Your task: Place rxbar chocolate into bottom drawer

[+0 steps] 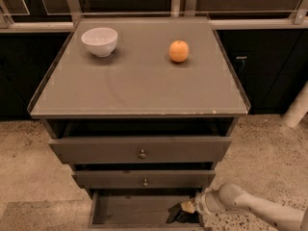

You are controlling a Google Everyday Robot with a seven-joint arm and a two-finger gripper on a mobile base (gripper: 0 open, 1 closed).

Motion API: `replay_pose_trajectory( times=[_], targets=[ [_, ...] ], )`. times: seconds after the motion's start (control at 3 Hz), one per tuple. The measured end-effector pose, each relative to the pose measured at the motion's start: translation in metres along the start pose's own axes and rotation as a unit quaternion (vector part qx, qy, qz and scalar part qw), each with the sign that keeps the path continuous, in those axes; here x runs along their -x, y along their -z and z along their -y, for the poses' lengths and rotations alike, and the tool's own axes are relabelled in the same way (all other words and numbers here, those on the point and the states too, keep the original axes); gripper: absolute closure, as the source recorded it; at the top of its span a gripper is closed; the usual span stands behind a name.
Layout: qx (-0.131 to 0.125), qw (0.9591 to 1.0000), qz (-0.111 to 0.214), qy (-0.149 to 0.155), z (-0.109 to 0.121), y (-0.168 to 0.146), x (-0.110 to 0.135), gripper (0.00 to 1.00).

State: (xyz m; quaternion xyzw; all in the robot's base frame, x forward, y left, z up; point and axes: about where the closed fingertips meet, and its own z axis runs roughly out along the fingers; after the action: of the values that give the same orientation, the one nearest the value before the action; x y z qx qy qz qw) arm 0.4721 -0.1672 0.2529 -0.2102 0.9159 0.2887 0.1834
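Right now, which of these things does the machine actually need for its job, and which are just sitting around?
For the job:
bottom drawer, pulled open
gripper, inside the drawer's right end; the rxbar chocolate is probably the dark shape at its tip

Just lying about:
white bowl, on the cabinet top
orange, also on the cabinet top
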Motion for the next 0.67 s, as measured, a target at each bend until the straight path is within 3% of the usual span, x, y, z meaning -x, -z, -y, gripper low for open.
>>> replay_pose_trajectory(
  times=[0.67],
  targets=[
    [0.000,1.0000,0.000,0.000,0.0000,-0.0001,0.0000,0.34]
  ],
)
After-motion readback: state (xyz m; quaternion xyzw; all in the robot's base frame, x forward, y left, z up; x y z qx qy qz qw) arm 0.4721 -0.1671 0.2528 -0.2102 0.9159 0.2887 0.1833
